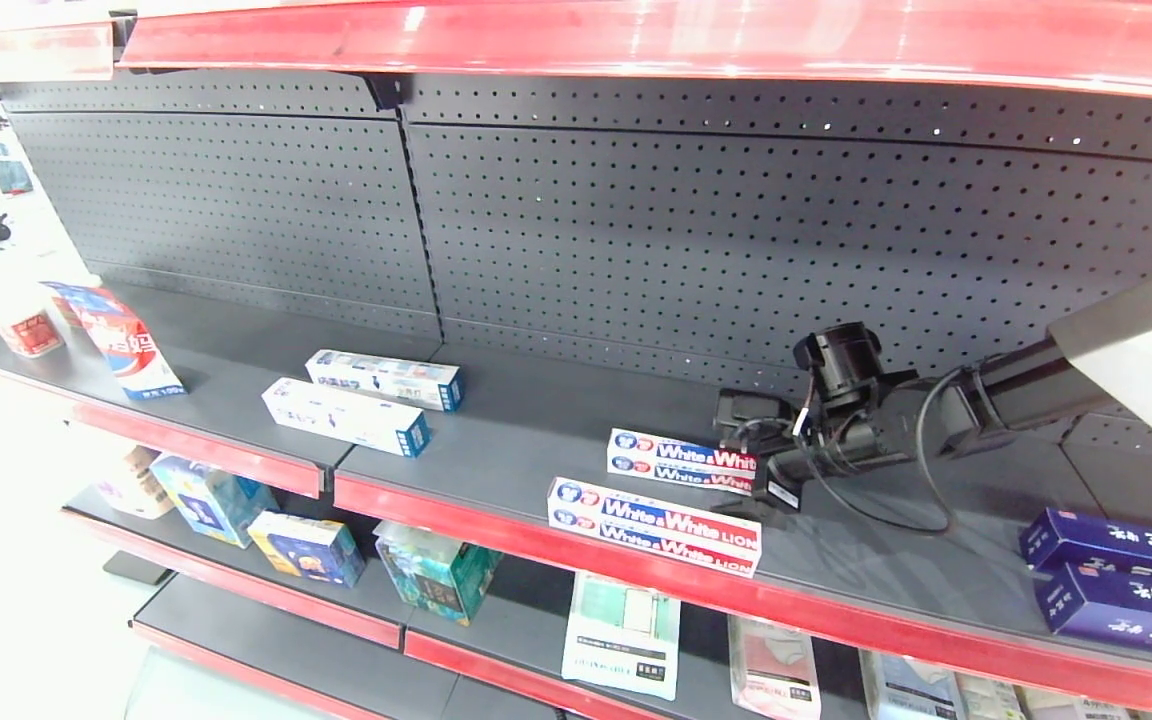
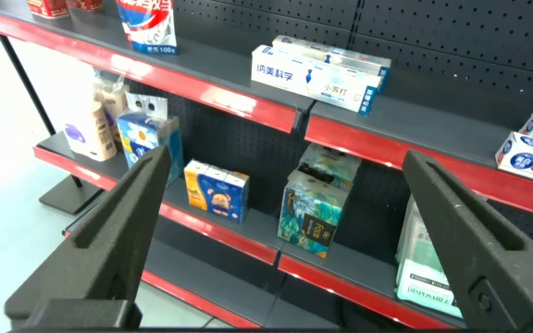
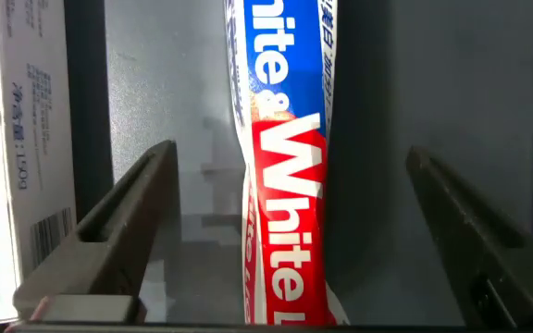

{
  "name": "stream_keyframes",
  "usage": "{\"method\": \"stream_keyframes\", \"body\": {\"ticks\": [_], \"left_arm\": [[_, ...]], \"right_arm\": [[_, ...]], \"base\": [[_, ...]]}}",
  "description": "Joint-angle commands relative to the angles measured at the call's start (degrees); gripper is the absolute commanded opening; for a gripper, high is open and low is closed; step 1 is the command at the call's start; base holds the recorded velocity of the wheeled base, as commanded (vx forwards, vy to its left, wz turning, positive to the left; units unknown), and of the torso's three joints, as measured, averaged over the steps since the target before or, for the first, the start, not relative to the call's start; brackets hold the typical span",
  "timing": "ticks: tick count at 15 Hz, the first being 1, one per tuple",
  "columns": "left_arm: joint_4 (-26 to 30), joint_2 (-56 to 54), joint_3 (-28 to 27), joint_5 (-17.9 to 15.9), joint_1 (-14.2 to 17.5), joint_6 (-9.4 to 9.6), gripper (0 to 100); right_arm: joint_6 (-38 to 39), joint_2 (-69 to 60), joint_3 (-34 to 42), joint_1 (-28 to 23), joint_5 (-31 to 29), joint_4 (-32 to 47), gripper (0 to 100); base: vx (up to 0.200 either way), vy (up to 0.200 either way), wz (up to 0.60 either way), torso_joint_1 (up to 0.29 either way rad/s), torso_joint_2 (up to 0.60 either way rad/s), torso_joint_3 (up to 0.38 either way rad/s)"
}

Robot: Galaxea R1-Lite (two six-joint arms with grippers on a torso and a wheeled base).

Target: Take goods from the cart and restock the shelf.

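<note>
Two red, white and blue toothpaste boxes lie on the dark shelf [image 1: 536, 420], a front one [image 1: 656, 525] at the red edge and a rear one [image 1: 681, 460] behind it. My right gripper [image 1: 748, 445] comes in from the right at the rear box's right end. In the right wrist view that box [image 3: 285, 185] lies between the open fingers [image 3: 132, 240] with a gap on each side. My left gripper [image 2: 285, 157] hangs open and holds nothing, in front of the lower shelves.
Two white-and-blue boxes [image 1: 346, 415] lie left of centre, and a red-and-blue tube box [image 1: 126, 345] stands at the far left. Dark blue boxes [image 1: 1121, 580] are stacked at the right edge. Lower shelves [image 2: 220, 231] hold assorted packs. A white box [image 3: 7, 139] lies beside the right gripper.
</note>
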Motion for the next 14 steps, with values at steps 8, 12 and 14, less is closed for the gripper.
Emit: {"method": "stream_keyframes", "body": {"ticks": [8,12,14], "left_arm": [[-0.02,0.02,0.00,0.02,0.01,-0.02,100],[-0.02,0.02,0.00,0.02,0.01,-0.02,100],[-0.02,-0.07,0.00,0.02,0.01,-0.02,100]], "right_arm": [[5.25,-4.73,5.03,-6.82,0.54,0.12,100],[5.34,-7.54,10.13,-9.28,0.71,0.12,100],[5.43,-8.60,11.36,-9.99,0.89,0.03,100]], "base": [[0.000,0.000,0.00,0.000,0.00,0.000],[0.000,0.000,0.00,0.000,0.00,0.000],[0.000,0.000,0.00,0.000,0.00,0.000]]}}
